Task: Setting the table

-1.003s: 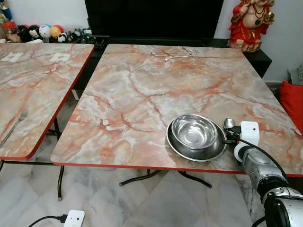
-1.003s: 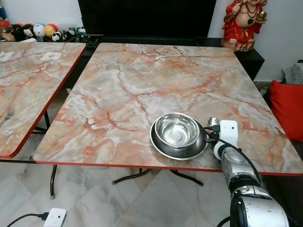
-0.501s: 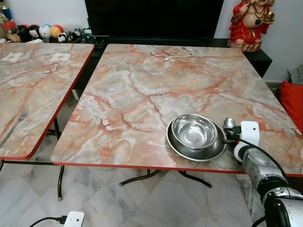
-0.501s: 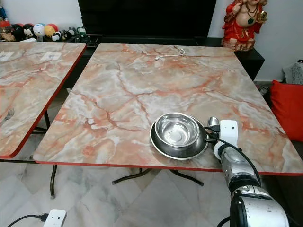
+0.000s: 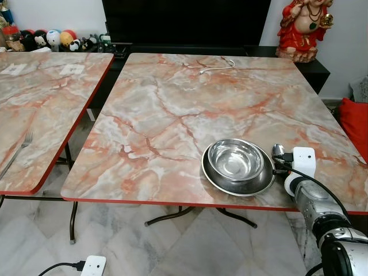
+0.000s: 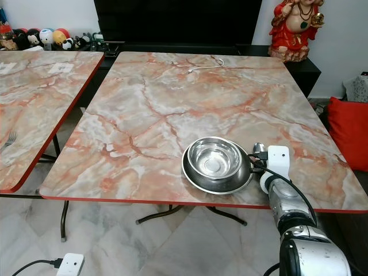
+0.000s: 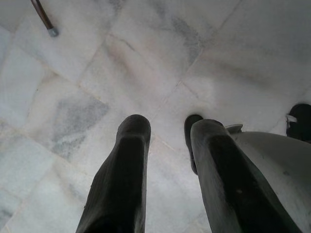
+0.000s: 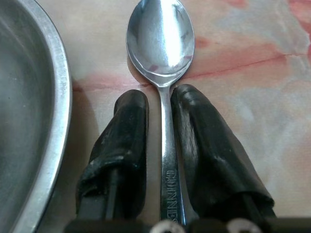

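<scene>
My right end effector (image 8: 160, 145) rests low on the tabletop (image 5: 172, 115), its two fingers open around the handle of a spoon (image 8: 161, 43), whose head lies at 3 o'clock of the plate (image 5: 238, 183), just beside its rim. A steel bowl (image 5: 235, 160) already sits in that plate. My left end effector (image 7: 167, 160) hangs idle over the floor, fingers apart. A fork (image 5: 17, 154) lies on the neighbouring table, so I judge the setting partly done.

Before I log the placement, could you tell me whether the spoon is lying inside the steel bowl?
No, the spoon lies on the marble table beside the plate, its handle between the right gripper fingers.
</scene>
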Controlling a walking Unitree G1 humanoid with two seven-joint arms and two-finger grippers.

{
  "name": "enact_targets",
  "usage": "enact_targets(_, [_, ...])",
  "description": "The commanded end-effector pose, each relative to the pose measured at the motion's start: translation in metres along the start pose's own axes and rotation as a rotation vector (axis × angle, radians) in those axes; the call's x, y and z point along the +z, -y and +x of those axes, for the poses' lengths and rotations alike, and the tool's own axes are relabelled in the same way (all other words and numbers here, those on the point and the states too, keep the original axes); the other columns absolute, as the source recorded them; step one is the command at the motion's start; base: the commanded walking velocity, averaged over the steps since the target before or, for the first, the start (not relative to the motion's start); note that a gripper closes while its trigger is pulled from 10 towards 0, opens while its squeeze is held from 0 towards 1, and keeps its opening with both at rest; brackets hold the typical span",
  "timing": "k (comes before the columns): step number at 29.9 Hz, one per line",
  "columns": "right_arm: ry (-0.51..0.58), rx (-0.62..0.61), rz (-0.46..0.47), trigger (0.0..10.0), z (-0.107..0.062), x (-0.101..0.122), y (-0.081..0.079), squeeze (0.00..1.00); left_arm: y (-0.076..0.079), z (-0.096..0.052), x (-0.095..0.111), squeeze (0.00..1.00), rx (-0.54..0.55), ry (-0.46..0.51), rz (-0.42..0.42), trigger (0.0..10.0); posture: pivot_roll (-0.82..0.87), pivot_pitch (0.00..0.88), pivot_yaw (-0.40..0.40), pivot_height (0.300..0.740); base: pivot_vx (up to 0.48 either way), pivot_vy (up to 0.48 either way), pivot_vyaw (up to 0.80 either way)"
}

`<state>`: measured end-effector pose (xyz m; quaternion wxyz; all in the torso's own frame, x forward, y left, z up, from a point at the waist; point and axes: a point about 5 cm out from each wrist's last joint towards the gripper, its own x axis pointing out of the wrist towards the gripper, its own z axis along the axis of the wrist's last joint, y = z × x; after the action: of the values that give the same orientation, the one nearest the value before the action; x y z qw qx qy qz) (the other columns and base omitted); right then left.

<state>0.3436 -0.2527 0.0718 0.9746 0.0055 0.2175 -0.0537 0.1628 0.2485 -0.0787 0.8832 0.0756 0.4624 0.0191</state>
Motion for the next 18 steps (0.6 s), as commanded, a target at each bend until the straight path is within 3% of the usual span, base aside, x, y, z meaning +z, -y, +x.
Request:
enact_targets(1, [0.006, -0.006, 0.006, 10.0, 0.001, 0.003, -0.001, 0.00, -0.004, -0.002, -0.008, 0.00, 0.002, -0.024, 0.005, 10.0, 0.13, 0.031, -0.018, 0.740, 0.000, 0.000, 0.00])
enact_targets(18, [0.097, -0.035, 0.021, 10.0, 0.001, 0.017, 0.003, 0.00, -0.005, -0.002, -0.006, 0.00, 0.001, -0.021, 0.001, 10.0, 0.12, 0.025, -0.020, 0.740, 0.000, 0.000, 0.00])
